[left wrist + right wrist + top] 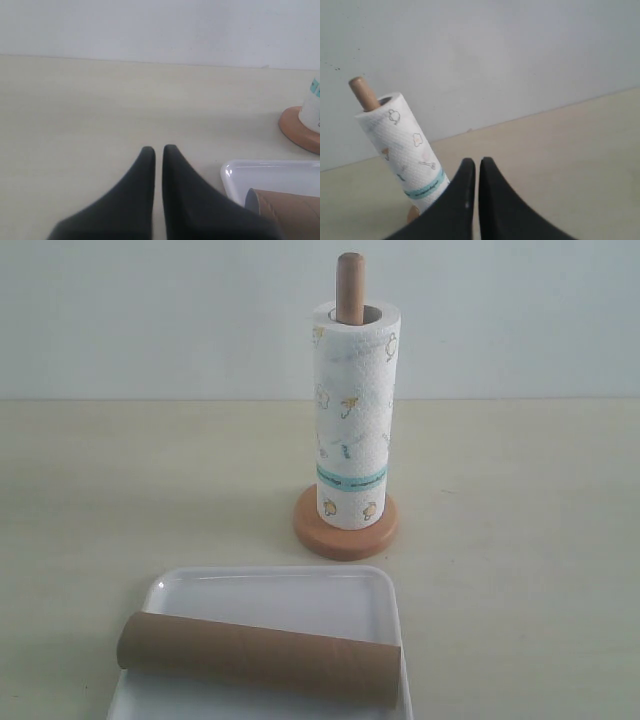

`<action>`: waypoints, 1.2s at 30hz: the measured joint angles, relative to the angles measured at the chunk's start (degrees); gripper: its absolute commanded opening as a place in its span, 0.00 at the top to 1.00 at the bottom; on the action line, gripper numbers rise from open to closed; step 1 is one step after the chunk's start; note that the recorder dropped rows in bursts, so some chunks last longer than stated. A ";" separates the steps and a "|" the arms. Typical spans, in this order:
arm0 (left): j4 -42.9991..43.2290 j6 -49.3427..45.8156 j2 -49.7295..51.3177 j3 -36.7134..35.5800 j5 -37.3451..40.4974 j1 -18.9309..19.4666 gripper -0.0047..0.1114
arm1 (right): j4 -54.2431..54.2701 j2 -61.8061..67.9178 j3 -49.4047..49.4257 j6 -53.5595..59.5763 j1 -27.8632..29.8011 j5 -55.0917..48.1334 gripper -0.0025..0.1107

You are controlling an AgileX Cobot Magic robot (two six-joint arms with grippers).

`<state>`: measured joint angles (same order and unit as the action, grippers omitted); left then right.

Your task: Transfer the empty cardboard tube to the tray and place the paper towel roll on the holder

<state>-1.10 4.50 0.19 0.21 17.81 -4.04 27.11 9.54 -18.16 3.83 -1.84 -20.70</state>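
The paper towel roll [353, 415] stands upright over the wooden holder [350, 286], whose rod tip pokes out of the core and whose disc base [345, 535] shows below. The empty cardboard tube [258, 655] lies crosswise on the white tray [270, 592] at the front. Neither gripper appears in the exterior view. In the left wrist view my left gripper [158, 150] is shut and empty over bare table, with the tray [260, 175] and the tube's end [285, 210] off to one side. My right gripper [477, 162] is shut and empty, apart from the roll [402, 145].
A pale beige tabletop [120, 490] spreads to both sides of the holder, with a plain light wall behind it. The holder's disc base [297, 130] shows at the edge of the left wrist view.
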 measured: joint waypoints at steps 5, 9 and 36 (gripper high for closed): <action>0.00 0.00 0.00 0.00 0.00 0.00 0.92 | 0.19 -2.53 8.21 0.42 0.00 5.60 0.95; 0.00 0.00 0.00 0.00 0.00 0.00 0.92 | 0.28 -5.07 14.40 1.28 0.00 11.43 0.95; 0.04 0.00 0.00 0.00 0.00 0.00 0.92 | -0.76 -9.23 18.18 23.43 0.00 -0.78 0.95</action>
<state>-1.05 4.50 0.19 0.21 17.81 -4.04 26.34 0.32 0.02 27.26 -1.84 -21.48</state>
